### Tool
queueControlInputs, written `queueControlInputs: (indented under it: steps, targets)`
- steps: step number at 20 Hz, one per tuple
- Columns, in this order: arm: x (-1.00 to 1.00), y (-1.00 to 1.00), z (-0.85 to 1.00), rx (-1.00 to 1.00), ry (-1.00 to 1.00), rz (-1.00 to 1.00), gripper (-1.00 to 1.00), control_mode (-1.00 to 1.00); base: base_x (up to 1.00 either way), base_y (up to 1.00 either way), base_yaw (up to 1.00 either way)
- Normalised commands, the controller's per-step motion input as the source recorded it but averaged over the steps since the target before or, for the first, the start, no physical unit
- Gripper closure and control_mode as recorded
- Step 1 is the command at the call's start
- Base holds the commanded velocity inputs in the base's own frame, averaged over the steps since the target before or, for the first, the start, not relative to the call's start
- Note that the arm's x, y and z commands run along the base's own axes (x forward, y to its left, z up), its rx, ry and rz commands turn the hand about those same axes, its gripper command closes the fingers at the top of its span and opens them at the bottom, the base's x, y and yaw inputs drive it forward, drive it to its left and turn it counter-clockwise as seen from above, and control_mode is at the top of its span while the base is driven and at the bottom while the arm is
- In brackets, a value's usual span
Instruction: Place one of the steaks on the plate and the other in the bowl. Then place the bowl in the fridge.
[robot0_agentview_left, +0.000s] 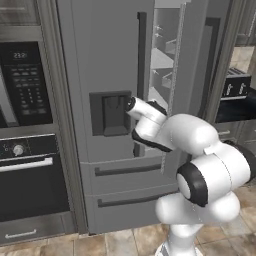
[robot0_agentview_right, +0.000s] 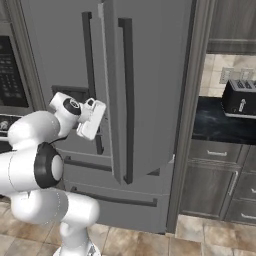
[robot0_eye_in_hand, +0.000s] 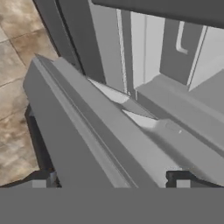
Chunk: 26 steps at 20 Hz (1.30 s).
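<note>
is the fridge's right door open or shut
Partly open: the fridge right door stands ajar, with shelves showing in the gap.

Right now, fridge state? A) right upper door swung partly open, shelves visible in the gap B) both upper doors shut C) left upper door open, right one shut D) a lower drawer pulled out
A: the fridge has its right upper door swung partly open, with interior shelves showing in the gap in the left base view, while the left door with the dispenser panel and the lower drawers sit shut.
</note>
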Motion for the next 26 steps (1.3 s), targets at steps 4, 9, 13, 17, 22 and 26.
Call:
queueControlInputs:
  steps: [4,9,13,17,22,26]
  targets:
    - [-0.09,-0.48,-0.03,-0.05,0.0,0.24,-1.0,-1.0,0.0,0.0,0.0]
    - [-0.56,-0.67,-0.01,-0.09,0.0,0.08,-1.0,-1.0,0.0,0.0,0.0]
    - [-0.98,-0.84,0.0,-0.05,-0.03,0.02,-1.0,-1.0,0.0,0.0,0.0]
    - [-1.0,-1.0,0.0,0.0,-0.08,-0.03,-1.0,-1.0,0.0,0.0,0.0]
    - [-0.99,-1.0,0.0,0.0,0.0,-0.11,-1.0,-1.0,0.0,0.0,0.0]
    - [-0.24,-0.92,0.11,0.0,0.05,-0.02,-1.0,-1.0,0.0,0.0,0.0]
